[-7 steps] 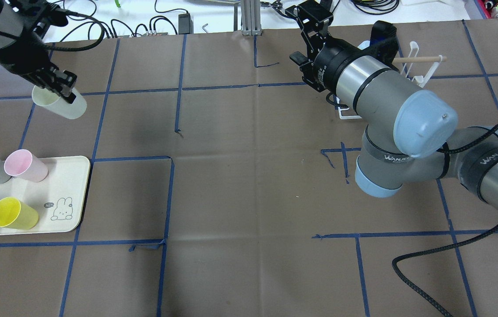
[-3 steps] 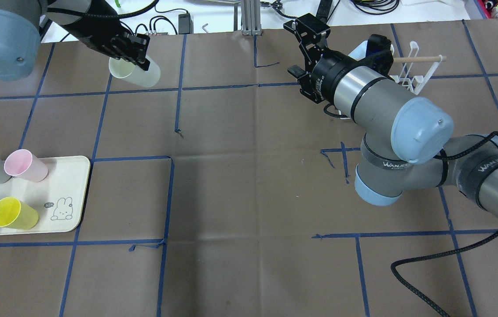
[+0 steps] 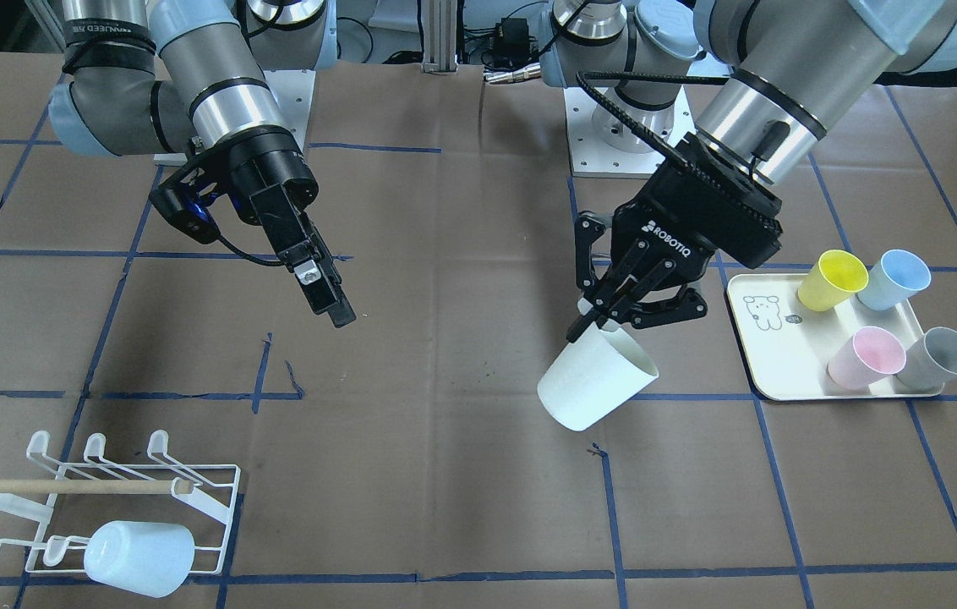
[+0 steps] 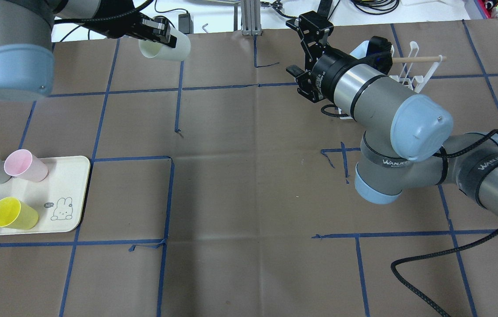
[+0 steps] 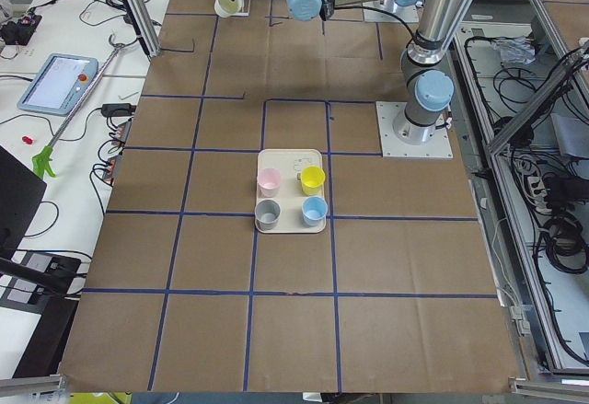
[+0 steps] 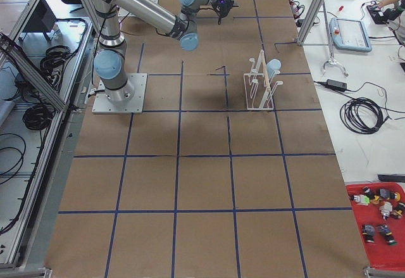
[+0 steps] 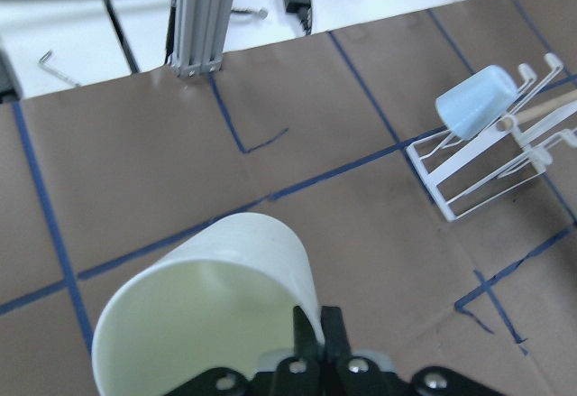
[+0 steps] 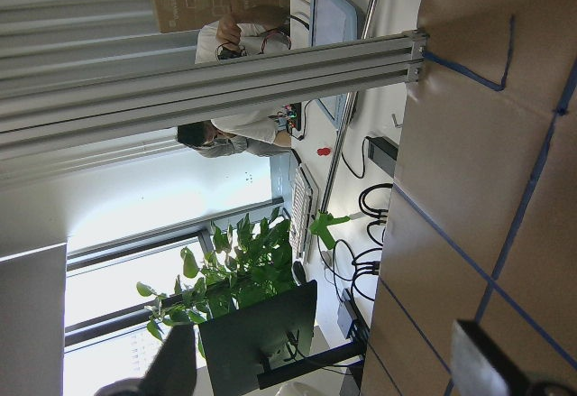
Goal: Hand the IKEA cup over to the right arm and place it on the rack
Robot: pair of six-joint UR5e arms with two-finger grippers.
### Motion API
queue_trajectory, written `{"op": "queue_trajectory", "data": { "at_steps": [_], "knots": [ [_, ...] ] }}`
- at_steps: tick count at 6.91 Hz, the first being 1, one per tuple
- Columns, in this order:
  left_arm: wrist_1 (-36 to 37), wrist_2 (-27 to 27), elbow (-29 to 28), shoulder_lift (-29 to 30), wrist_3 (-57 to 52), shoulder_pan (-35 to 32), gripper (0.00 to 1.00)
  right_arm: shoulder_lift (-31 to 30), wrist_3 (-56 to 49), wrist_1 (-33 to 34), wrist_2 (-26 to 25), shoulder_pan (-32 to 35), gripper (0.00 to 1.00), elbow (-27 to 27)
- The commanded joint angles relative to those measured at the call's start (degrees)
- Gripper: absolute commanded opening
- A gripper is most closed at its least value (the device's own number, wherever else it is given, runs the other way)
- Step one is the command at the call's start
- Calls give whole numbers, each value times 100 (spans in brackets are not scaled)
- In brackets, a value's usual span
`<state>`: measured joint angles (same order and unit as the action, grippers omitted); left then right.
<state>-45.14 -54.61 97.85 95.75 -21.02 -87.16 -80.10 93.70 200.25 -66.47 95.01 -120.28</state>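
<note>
My left gripper [image 3: 595,324] is shut on the rim of a cream-white cup [image 3: 595,382] and holds it tilted above the table. In the overhead view the cup [image 4: 166,47] hangs from that gripper [image 4: 160,34] near the far edge, left of centre. The left wrist view shows the fingers [image 7: 311,331] pinching the cup's wall [image 7: 207,297]. My right gripper [image 4: 302,44] is open and empty, well to the right of the cup, near the white wire rack [image 4: 416,72]. The rack [image 3: 98,495] holds a light-blue cup [image 3: 140,556] on its prongs.
A cream tray [image 4: 71,198] with a bunny drawing stands at the near left with grey, pink, blue and yellow cups on it. It also shows in the front view [image 3: 770,364]. An aluminium post [image 4: 249,17] stands at the far edge. A black cable [image 4: 425,259] trails on the right.
My left arm has carried the cream cup rightward and toward the table's far edge. The right gripper has shifted only slightly and stays open.
</note>
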Motion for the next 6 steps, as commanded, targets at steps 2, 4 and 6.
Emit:
{"op": "queue_trajectory", "data": {
  "at_steps": [2, 4, 6],
  "knots": [
    [3450, 1396, 1688, 102, 106, 128, 4, -6, 96, -688, 47, 0, 100, 110],
    [4651, 2275, 2560, 155, 142, 444, 6, 20, 105, -750, 38, 78, 100, 242],
    [5495, 2462, 2844, 469, 124, 402, 6, 134, 105, -742, 29, 333, 100, 260]
  ]
}}
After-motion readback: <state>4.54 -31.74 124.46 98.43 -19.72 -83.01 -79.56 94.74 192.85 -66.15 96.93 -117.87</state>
